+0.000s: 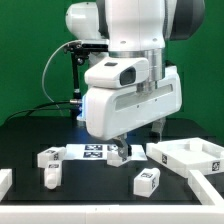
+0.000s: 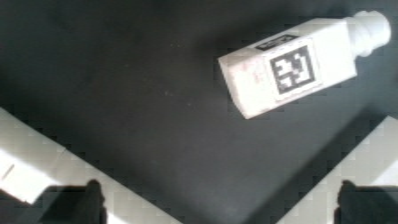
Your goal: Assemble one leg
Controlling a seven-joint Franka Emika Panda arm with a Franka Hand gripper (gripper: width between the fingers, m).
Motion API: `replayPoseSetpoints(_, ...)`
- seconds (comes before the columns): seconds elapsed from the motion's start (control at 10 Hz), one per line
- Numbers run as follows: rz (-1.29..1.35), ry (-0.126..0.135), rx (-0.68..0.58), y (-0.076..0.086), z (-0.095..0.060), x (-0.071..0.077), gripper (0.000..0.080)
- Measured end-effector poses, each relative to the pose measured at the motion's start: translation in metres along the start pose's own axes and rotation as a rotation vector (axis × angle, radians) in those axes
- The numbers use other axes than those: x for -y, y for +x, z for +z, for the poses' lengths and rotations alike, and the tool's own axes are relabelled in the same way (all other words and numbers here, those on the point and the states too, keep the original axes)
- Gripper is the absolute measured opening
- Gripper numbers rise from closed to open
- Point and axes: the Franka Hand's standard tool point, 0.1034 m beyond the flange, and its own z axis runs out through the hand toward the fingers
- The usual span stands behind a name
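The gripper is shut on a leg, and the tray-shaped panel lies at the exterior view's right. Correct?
No: the gripper is open and empty; the wrist view shows the leg lying on the table, clear of its fingers. The tray-shaped panel does lie at the exterior view's right.

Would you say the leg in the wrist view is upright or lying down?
Lying down: the leg shows its long, tagged side to the camera.

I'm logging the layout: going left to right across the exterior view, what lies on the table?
Two legs → marker board → middle leg → front leg → tray-shaped panel
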Motion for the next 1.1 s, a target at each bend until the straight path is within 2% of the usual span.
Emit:
replayPoseSetpoints(0.1,0.034,-0.011,0.002,-0.011,0.006,0.018,0.065)
replayPoseSetpoints(0.2,0.134,-0.004,0.011,-0.017,0.007,0.026,0.065)
replayPoseSetpoints(0.4,0.238,0.012,0.013,-0.021,0.014,0.028,0.065)
replayPoseSetpoints(0.7,0.234,0.012,0.013,-0.02,0.014,0.028,0.065)
replayPoseSetpoints(1.0,0.577,0.006,0.009,-0.009,0.016,0.039,0.065)
replayPoseSetpoints(1.1,0.643,0.017,0.015,-0.01,0.02,0.04,0.065)
